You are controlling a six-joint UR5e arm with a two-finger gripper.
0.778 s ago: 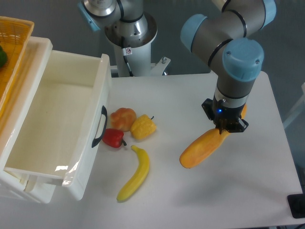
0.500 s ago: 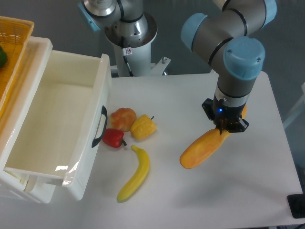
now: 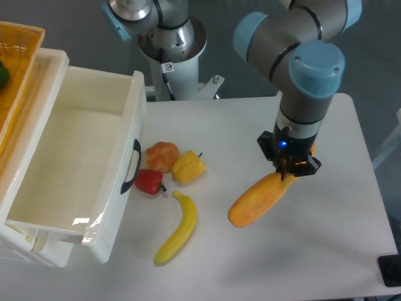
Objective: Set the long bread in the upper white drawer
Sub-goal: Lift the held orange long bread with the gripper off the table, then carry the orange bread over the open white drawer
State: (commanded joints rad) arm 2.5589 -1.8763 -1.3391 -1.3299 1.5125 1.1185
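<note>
Orange-yellow, smooth long bread [image 3: 257, 200] hangs tilted, apparently clamped by end effector [image 3: 287, 174].

On the white table [image 3: 351, 238], four bits of produce grouped left of centre. Peach-orange fruit [image 3: 162, 155] at the back, touching or nearly touching a yellow pepper [image 3: 188, 167] just to its right. Red pepper [image 3: 148, 181] in front of the fruit, dark stem pointing right. Banana [image 3: 177, 228] nearest the camera, lying on a diagonal, upper tip just below the red pepper's stem, lower tip down and left. Far left, up top: yellow wicker basket [image 3: 19, 56], cut off by the frame edge, something green [image 3: 3, 76] inside, too cropped to identify. Bottom right corner, a dark object [image 3: 391, 271], only partly in view.
</note>
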